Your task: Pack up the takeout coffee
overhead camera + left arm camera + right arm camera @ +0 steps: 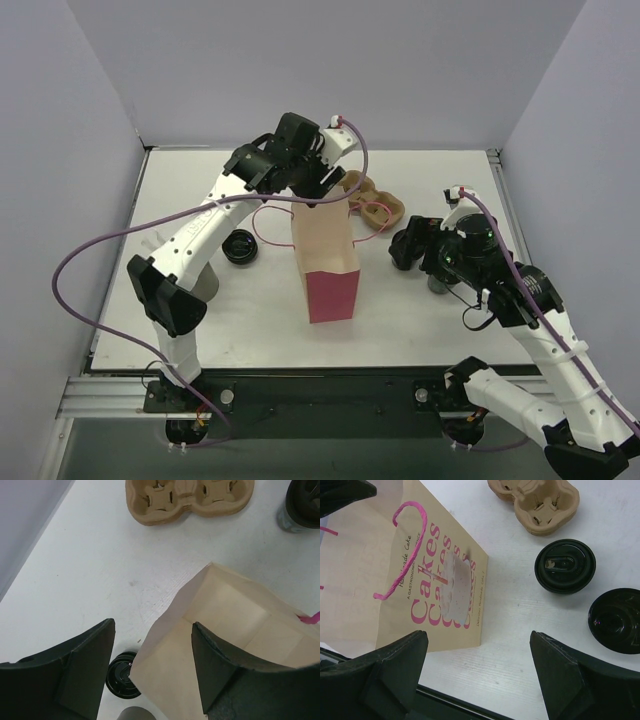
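Entry: my right end effector [479, 636] is released, jaws wide, holding nothing. The takeout coffee [565, 566] stands on the tabletop [510, 605] at 2 o'clock, clear of both fingers.

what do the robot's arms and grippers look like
The left arm and right arm have white links and black joints, each trailed by a thin purple cable. The left gripper and right gripper have broad matte black wedge-shaped fingers.
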Tool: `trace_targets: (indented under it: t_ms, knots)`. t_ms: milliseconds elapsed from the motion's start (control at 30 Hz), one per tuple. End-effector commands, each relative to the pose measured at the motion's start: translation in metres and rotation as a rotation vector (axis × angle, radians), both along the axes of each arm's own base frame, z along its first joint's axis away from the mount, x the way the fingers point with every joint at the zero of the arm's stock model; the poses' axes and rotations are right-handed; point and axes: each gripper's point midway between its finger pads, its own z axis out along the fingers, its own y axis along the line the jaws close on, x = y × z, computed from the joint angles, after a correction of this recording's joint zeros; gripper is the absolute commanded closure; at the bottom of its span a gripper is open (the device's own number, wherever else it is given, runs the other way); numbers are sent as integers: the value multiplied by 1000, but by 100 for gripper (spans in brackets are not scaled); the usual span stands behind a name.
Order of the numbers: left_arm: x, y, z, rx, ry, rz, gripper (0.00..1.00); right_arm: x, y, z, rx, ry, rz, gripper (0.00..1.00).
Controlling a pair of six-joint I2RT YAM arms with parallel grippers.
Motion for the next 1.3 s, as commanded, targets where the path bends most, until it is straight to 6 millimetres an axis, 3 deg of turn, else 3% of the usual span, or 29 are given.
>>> trace_targets:
  t_ms: [0,67,100,133,233,267,333,367,400,467,500,600,700,767,800,833,867,900,933,1000,1033,1067,1100,1167,1200,1267]
  knots:
    - [13,-18,-4,-23,-16,-42,32,4,-4,4,-32,-44,-6,14]
    - [16,-16,-17,0,0,-32,40,2,-6,9,-31,-59,-5,14]
    - [19,-12,-19,3,-3,-9,61,3,-8,11,-34,-68,-15,14]
    - [21,-10,-20,2,-3,5,71,3,-13,13,-42,-80,-34,14]
    - [20,0,-17,-15,-6,81,89,7,-19,15,-59,-95,-67,13]
    - [17,5,-7,-38,-18,112,93,9,-20,17,-79,-104,-62,13]
    - [11,18,-14,-38,1,203,100,20,-21,15,-135,-88,-67,13]
    - [5,25,-4,-56,-10,225,100,26,-29,19,-174,-96,-100,13]
    - [-2,30,-17,-48,23,254,100,33,-35,35,-171,-120,-136,12]
    - [-15,38,-11,-74,26,258,100,49,-35,38,-161,-93,-151,12]
    - [-24,36,-22,-80,62,240,100,60,-45,49,-128,-98,-201,12]
    - [-39,38,-13,-141,70,228,100,91,-47,56,-110,-108,-222,13]
    - [-54,40,-9,-165,92,201,100,120,-36,48,-126,-97,-126,16]
    - [-62,41,-6,-172,89,168,100,145,-30,37,-148,-72,-81,18]
    - [-67,38,-5,-187,102,134,100,160,-19,20,-145,-39,-19,20]
    - [-70,39,-6,-189,99,120,100,171,-20,22,-171,-55,6,21]
    - [-73,37,-5,-199,98,86,100,180,-20,15,-182,-37,13,23]
    - [-74,36,-5,-204,95,73,100,194,-18,-5,-203,6,27,23]
    - [-74,36,-1,-216,75,59,100,204,-19,-3,-214,-4,32,24]
    - [-77,31,-7,-225,77,9,100,226,-20,-31,-225,58,31,25]
    - [-78,29,-6,-237,70,-8,100,236,-20,-30,-210,57,27,25]
    - [-82,25,-12,-240,82,-45,100,243,-19,-35,-202,69,29,26]
    - [-81,25,-8,-254,61,-57,100,252,-15,-56,-198,110,43,28]
    - [-84,23,-18,-253,56,-89,100,266,-7,-56,-172,105,63,30]
    - [-83,25,-10,-275,21,-94,100,274,-2,-75,-167,140,79,32]
    - [-85,24,-14,-285,17,-104,100,285,6,-76,-152,133,96,34]
